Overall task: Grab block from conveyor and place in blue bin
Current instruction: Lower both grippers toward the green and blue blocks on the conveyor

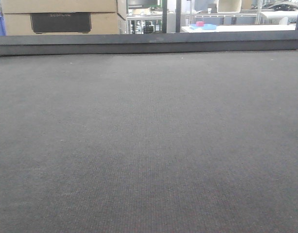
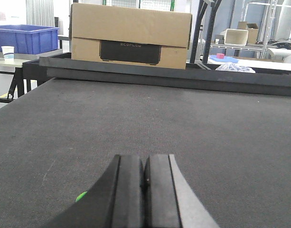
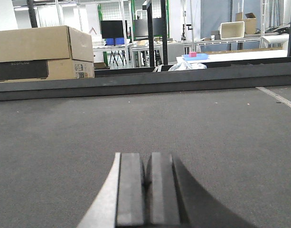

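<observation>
The left gripper (image 2: 145, 166) is held with its pads pressed together, low over the conveyor (image 2: 136, 114). The right gripper (image 3: 146, 166) is likewise closed above it. Beyond the conveyor's far rail (image 2: 159, 81) a cardboard box (image 2: 131, 35) is seen, and the blue bin (image 2: 26, 39) is set past its far left corner.

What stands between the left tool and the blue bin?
Only bare conveyor and its raised rail lie between the shut left tool and the blue bin. The cardboard box stands aside.

Cardboard box (image 2: 131, 28) behind the conveyor (image 2: 136, 118) rail (image 2: 183, 80), bin (image 2: 26, 39) to its left
</observation>
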{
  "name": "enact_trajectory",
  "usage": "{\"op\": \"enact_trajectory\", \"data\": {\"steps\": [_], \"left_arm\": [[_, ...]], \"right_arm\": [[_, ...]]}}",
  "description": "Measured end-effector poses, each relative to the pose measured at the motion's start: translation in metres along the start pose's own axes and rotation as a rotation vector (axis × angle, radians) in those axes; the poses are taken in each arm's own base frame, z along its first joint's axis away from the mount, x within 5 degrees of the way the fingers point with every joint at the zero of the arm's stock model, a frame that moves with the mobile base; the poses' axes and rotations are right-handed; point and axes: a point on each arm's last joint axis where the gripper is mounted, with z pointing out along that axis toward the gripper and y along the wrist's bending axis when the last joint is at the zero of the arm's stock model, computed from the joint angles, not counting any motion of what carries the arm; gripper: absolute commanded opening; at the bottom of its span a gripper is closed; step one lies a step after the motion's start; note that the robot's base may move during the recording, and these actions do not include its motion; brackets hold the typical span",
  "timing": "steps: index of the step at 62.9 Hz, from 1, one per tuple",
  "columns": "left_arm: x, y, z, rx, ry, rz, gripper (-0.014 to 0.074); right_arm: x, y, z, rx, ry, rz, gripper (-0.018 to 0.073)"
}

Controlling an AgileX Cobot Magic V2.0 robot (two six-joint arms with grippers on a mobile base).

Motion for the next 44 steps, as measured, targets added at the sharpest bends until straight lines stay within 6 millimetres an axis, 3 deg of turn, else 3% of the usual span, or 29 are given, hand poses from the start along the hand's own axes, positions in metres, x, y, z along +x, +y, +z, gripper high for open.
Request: {"op": "enact_trajectory", "data": {"steps": [44], "left_arm": [[0.0000, 0.0000, 0.0000, 0.000, 0.000, 0.000, -0.0111]], "right_arm": [[0.0000, 0.0000, 0.0000, 0.000, 0.000, 0.000, -0.0161]]}}
